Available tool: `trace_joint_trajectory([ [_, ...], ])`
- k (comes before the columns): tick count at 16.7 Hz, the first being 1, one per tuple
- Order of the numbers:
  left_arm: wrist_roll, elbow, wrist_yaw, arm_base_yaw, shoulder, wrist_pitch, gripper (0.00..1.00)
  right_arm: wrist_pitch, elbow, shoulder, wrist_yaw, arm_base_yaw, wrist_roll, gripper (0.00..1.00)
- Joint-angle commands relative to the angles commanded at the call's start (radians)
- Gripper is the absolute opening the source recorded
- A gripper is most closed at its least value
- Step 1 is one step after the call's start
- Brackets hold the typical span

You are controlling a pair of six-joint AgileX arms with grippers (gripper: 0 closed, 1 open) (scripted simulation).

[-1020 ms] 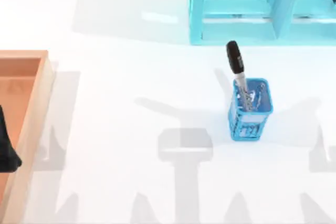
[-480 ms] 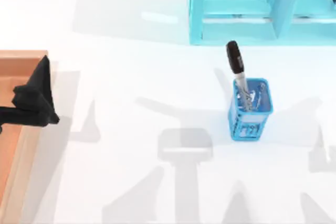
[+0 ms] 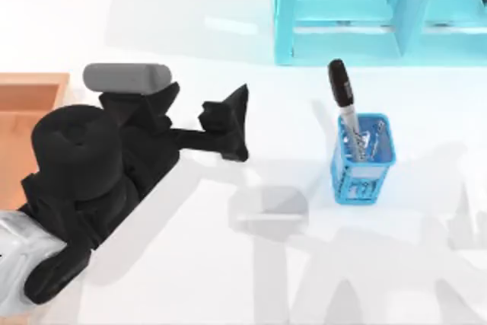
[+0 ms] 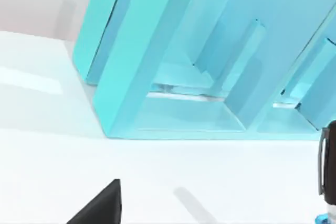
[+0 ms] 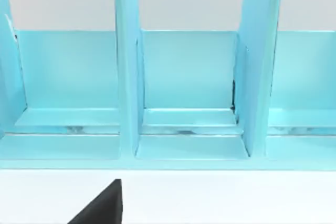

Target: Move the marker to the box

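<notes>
At bench centre, left hand [image 3: 228, 123], fingers apparently parted, empty. At three o'clock, marker [image 3: 344, 100] upright in blue cup [image 3: 362, 161]. Best: clamp black cap, lift vertically, carry to box [image 3: 30, 89] at nine o'clock.

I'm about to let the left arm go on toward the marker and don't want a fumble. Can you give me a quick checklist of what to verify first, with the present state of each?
1. Marker standing in the blue cup, cap up and free to take: ok.
2. Table between the left pincer and the cup free of obstacles: ok.
3. Left pincer at the marker: not ok, it is apart from it, to the cup's left.
4. Left pincer open enough for the cap: cannot tell.
5. Box at the table's left edge ready to receive: cannot tell, the left arm covers much of it.
6. Cyan shelf behind the cup, apart from the marker: ok.
</notes>
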Motion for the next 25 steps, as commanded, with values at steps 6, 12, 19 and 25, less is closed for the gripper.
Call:
trace_joint_trajectory([
  [6, -0.133, 0.127, -0.018, -0.192, 0.44, 0.257, 1.0, 0.0, 0.0, 0.0, 0.0, 0.0, 0.0, 1.0],
  [12, -0.169, 0.164, -0.022, -0.242, 0.536, 0.328, 1.0, 0.0, 0.0, 0.0, 0.0, 0.0, 0.0, 1.0],
  [19, -0.169, 0.232, -0.017, -0.237, 0.584, 0.303, 1.0, 0.0, 0.0, 0.0, 0.0, 0.0, 0.0, 1.0],
  [25, -0.168, 0.52, -0.002, -0.224, 0.759, 0.199, 1.0, 0.0, 0.0, 0.0, 0.0, 0.0, 0.0, 1.0],
])
